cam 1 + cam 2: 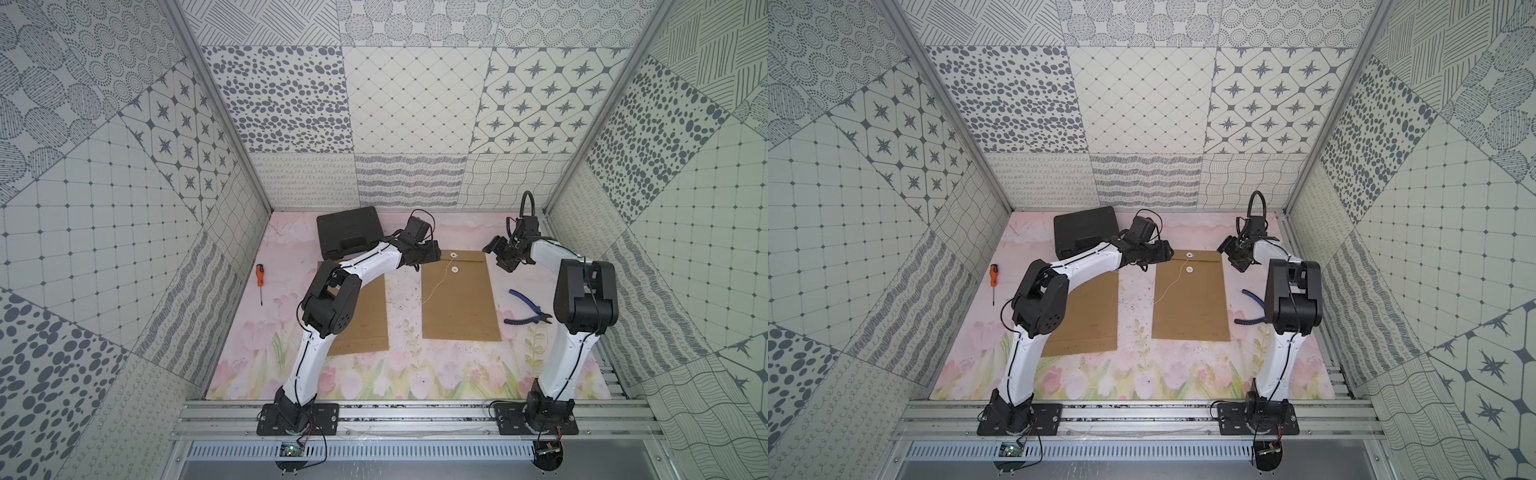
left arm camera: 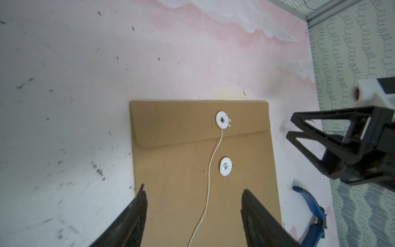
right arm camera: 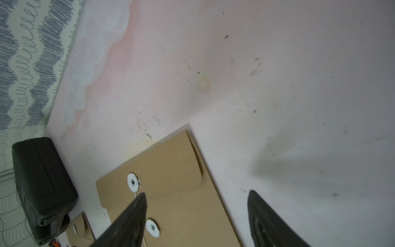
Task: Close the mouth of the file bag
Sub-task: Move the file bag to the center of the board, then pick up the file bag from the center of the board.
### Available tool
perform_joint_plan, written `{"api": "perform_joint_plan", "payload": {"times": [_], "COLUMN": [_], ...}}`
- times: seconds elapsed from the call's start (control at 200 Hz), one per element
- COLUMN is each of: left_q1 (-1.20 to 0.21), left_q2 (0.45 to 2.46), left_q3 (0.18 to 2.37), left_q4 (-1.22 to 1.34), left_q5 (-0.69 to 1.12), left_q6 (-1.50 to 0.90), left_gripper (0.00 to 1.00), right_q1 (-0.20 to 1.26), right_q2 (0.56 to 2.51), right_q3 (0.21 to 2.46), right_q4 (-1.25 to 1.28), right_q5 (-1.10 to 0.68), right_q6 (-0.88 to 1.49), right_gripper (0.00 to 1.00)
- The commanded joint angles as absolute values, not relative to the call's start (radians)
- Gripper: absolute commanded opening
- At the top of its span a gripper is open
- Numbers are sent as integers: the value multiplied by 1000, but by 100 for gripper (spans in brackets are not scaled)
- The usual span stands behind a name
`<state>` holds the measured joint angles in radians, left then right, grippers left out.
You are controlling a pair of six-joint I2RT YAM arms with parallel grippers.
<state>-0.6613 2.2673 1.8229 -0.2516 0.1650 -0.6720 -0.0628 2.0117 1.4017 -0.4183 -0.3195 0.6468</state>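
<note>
Pink floral worktop point(image 1: 407, 365) is carrying a flat brown paper file bag point(image 1: 457, 303); left tool point(image 2: 193, 188) and right tool point(image 3: 197, 192) are hovering open, gripping nothing.

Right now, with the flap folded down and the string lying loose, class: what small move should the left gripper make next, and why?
Probably lower the open left gripper onto the white string and pinch it. The flap of the file bag lies flat, but the string runs loose from the upper disc past the lower disc, unwound, so the mouth isn't fastened.
</note>
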Motion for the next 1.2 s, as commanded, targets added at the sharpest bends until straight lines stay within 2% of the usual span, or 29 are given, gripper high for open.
{"api": "perform_joint_plan", "payload": {"times": [0.0, 0.37, 0.555, 0.71, 0.826, 1.041, 1.196], "left_q1": [-664, -614, -604, -588, -574, -555, -555], "left_q2": [2370, 2451, 2459, 2458, 2456, 2458, 2454], "left_q3": [1929, 1959, 1944, 1924, 1912, 1892, 1867], "left_q4": [-239, -320, -338, -346, -353, -351, -346], "left_q5": [257, 295, 311, 315, 319, 321, 322], "left_q6": [-695, -723, -707, -695, -687, -683, -687], "left_gripper": [70, 63, 62, 60, 59, 58, 57], "right_q1": [-61, -39, -16, -15, -9, 0, 0], "right_q2": [2048, 2135, 2114, 2035, 1986, 1944, 1905], "right_q3": [1425, 1465, 1463, 1383, 1333, 1295, 1281], "right_q4": [-406, -441, -390, -258, -206, -164, -245], "right_q5": [-357, -379, -514, -685, -747, -781, -596], "right_q6": [637, 573, 523, 541, 545, 550, 563], "right_gripper": [76, 76, 76, 76, 76, 75, 73]}}
